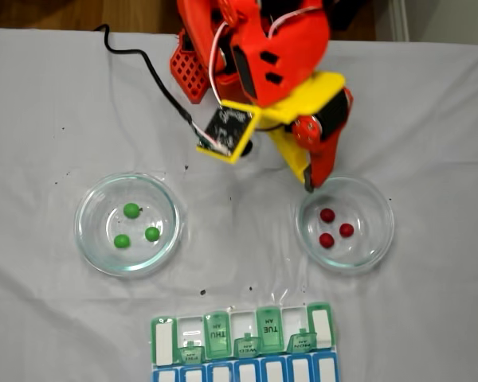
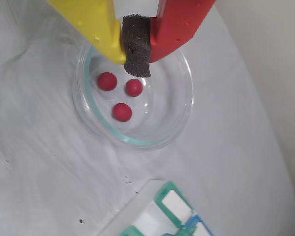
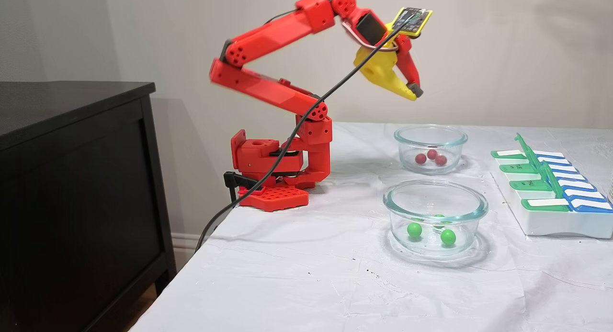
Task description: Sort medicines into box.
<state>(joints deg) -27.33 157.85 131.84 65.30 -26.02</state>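
light: bright, even, indoor | shadows: soft, faint | glare: none | blur: wrist view soft at lower edge

Pill box (image 1: 243, 342) cut off by the lower edge; third green pill (image 3: 438, 218) partly hidden.

The red arm (image 3: 273, 90) folds up from its base (image 3: 273, 178), upper links bent sharply, wrist tipped downward. The gripper (image 2: 136, 61) hangs raised, its yellow finger (image 2: 96, 24) and red finger (image 2: 179, 24) closed together on their dark foam pad (image 2: 136, 49).
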